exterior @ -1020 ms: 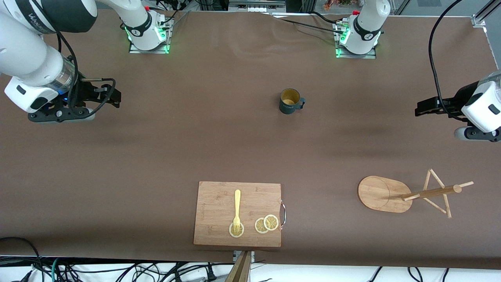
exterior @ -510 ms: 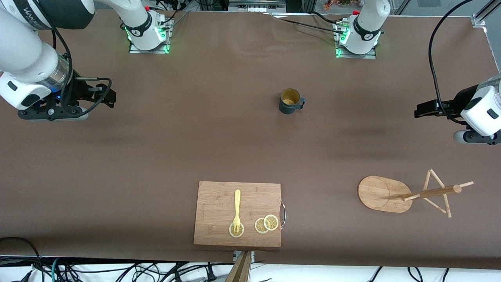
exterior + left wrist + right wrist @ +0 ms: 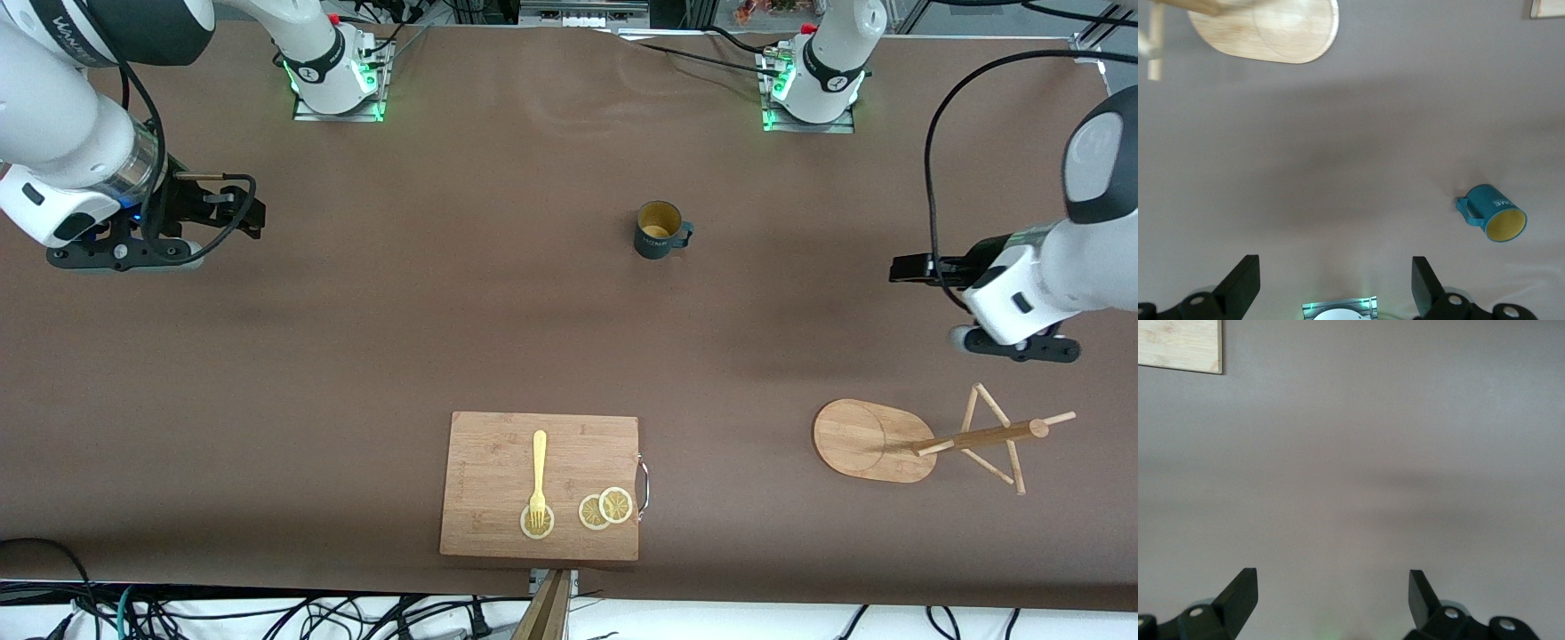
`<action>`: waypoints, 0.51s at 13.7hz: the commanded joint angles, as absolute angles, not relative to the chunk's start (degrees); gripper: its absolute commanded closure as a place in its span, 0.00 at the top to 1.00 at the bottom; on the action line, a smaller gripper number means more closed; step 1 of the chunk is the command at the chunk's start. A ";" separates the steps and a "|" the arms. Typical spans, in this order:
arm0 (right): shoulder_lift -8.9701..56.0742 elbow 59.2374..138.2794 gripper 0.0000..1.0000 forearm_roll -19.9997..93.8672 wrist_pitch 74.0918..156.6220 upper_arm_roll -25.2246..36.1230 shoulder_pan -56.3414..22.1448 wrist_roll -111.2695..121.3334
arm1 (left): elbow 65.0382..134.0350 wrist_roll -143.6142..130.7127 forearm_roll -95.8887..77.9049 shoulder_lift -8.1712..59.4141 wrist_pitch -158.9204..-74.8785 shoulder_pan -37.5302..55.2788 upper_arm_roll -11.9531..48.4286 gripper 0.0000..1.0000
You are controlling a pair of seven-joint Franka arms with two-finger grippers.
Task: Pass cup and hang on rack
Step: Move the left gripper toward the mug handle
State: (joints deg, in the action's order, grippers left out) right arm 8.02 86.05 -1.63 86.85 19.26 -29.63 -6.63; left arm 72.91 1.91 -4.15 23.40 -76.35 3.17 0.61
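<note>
The dark teal cup [image 3: 660, 231] with its yellow inside stands upright on the brown table, its handle toward the left arm's end. The left wrist view also has the cup [image 3: 1491, 215] off to one side of the jaws. The wooden rack [image 3: 871, 440] stands nearer the front camera, toward the left arm's end, with its base [image 3: 1265, 33] at the edge of the left wrist view. My left gripper [image 3: 909, 268] [image 3: 1335, 280] hangs open and empty over bare table between cup and rack. My right gripper [image 3: 251, 212] [image 3: 1331, 590] waits open and empty over the table at the right arm's end.
A wooden cutting board [image 3: 540, 484] with a metal handle lies near the front edge, carrying a yellow fork [image 3: 538, 476] and lemon slices [image 3: 605, 508]. Its corner [image 3: 1178, 343] shows in the right wrist view. Cables run along the table's front edge.
The left arm has swung in from the table's end toward the middle, bringing its gripper closer to the cup and the rack. The right arm has hardly shifted.
</note>
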 commanded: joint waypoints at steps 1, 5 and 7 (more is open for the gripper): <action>8.00 84.90 1.00 -0.70 86.13 9.46 -18.95 -7.12 | 73.47 7.19 -5.01 24.26 -75.76 4.04 0.18 1.00; 8.00 84.90 1.00 -0.79 86.22 0.27 -9.33 -7.12 | 81.53 15.97 -5.36 22.60 -80.05 5.10 1.74 1.00; 8.17 84.90 1.00 -0.70 86.22 -0.69 -7.31 -7.21 | 87.86 21.16 -5.45 20.58 -84.35 5.10 3.33 1.00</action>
State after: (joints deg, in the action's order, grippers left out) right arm 8.01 85.96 -1.63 86.90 1.69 -10.28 -6.65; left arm 79.92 15.83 -4.41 24.59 -80.10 4.98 2.19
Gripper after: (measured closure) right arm 0.000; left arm 0.000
